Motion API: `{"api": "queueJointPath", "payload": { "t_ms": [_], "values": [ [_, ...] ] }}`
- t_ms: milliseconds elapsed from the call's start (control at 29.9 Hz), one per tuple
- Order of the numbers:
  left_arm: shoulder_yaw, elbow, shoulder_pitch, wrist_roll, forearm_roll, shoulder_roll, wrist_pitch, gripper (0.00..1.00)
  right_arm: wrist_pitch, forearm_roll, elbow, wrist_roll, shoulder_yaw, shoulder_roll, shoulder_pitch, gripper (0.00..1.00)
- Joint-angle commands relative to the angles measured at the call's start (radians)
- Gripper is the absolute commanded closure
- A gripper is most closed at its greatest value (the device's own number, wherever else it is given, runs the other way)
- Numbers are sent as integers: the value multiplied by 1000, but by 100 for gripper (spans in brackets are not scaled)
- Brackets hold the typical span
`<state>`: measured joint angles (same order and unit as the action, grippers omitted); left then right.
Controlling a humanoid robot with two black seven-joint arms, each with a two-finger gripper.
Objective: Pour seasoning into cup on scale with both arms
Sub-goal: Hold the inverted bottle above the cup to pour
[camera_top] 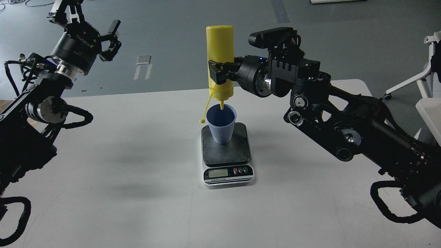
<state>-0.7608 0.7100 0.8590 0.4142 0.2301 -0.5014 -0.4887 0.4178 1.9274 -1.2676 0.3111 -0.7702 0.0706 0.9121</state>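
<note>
- The cup [222, 124] on the scale [227, 151] is blocked from above by the inverted seasoning bottle [220, 62], its nozzle at the rim.
- The right gripper [220, 72] and arm fill the space to the cup's right rear.
- The table [120, 172] lies bare left of and before the scale.
- The left gripper [100, 38] hangs well apart, far left.

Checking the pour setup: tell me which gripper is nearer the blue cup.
Right. The right gripper clamps the yellow bottle directly above the cup; the left gripper hangs open far off to its left.

scale [228, 175] lcd reading too small.
</note>
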Motion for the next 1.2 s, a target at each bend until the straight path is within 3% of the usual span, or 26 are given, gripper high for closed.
{"api": "queueJointPath", "payload": {
  "t_ms": [0, 234, 368, 434, 969, 1169],
  "values": [
    [-2, -1, 0, 0, 0, -3, 0, 2, -10, 38, 0, -6, 0, -2, -12, 53],
    [-2, 0, 0, 0, 0, -8, 0, 2, -28, 50, 0, -9, -1, -15, -21, 69],
    [-3, 0, 0, 0, 0, -8, 0, 2, -33, 48, 0, -12, -3, -17, -24, 96],
    [-3, -1, 0, 0, 0, -8, 0, 2, -33, 48, 0, -12, -4, -17, -35, 99],
    [-3, -1, 2, 2, 0, -9, 0, 2, -33, 41, -44, -12, -20, -23, -47, 100],
    [-5, 0, 2, 0, 0, -8, 0, 2, -31, 27, -61, -12, -130, -25, -73, 100]
  ]
}}
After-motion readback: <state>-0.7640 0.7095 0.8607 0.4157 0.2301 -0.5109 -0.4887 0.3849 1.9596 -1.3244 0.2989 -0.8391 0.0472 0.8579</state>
